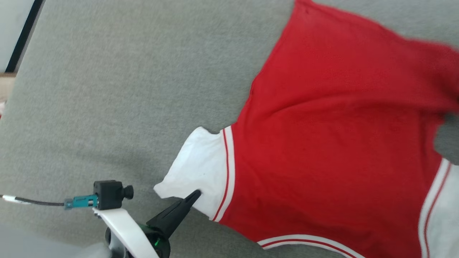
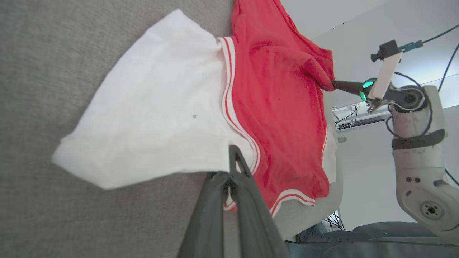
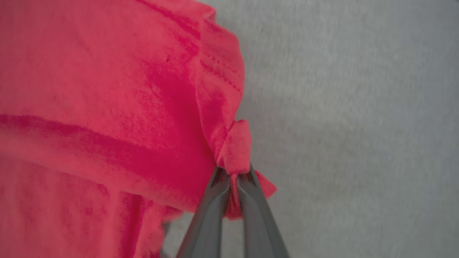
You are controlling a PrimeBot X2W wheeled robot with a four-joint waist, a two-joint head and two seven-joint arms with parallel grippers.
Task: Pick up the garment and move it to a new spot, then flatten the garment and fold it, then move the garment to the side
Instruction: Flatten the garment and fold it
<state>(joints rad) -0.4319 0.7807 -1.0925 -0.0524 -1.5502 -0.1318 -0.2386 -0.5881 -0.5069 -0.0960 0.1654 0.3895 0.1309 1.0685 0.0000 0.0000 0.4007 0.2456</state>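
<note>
The garment [image 1: 322,143] is a bright red shirt with white sleeve ends, spread across the grey cushioned surface [image 1: 107,89]. My left gripper [image 1: 196,194] sits at the lower left, its dark fingers shut on the edge of the white sleeve [image 1: 195,168]. The left wrist view shows that sleeve [image 2: 154,118] pinched in the left gripper [image 2: 227,168], with a little fabric showing between the fingers. Across the garment [image 2: 283,107], my right gripper [image 2: 335,84] pulls a red corner up. In the right wrist view the right gripper [image 3: 233,173] is shut on a bunched red fold of the garment [image 3: 107,107].
The grey surface [image 3: 358,125] extends past the garment on all sides. Its far-left edge meets a dark strip and pale wall [image 1: 21,36]. The left arm's wrist camera [image 1: 107,195] and cable stick out beside the gripper. The right arm [image 2: 416,143] stands beyond the surface's edge.
</note>
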